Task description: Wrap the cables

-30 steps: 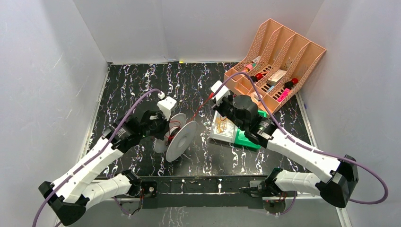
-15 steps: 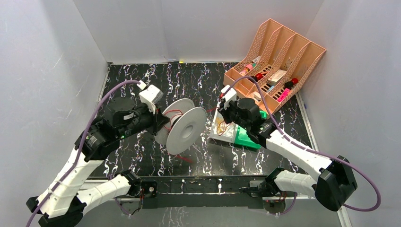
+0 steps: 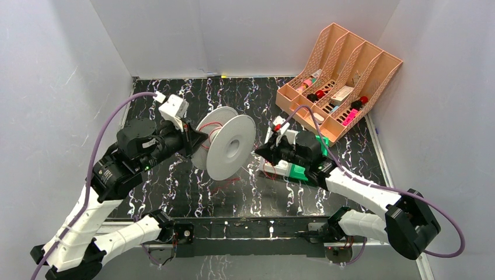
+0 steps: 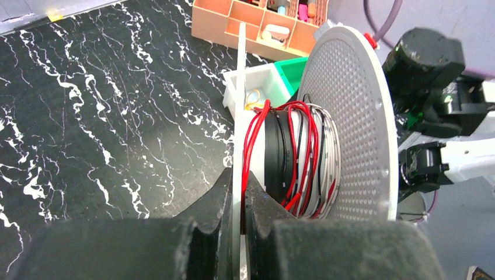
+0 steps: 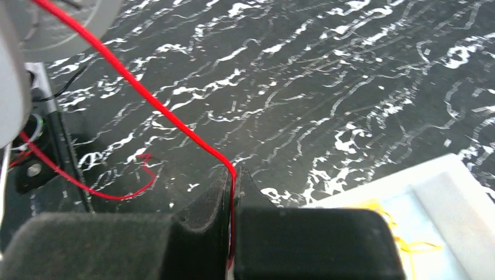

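Red cable (image 5: 146,96) between jaws of right pincer (image 5: 232,172)

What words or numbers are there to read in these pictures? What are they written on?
No text can be read in any view.
On the small boxes in the orange organizer: there may be labels, but they are too small and blurred to read.
On the spool: plain white discs, no writing seen.
On the red wire: no markings seen.
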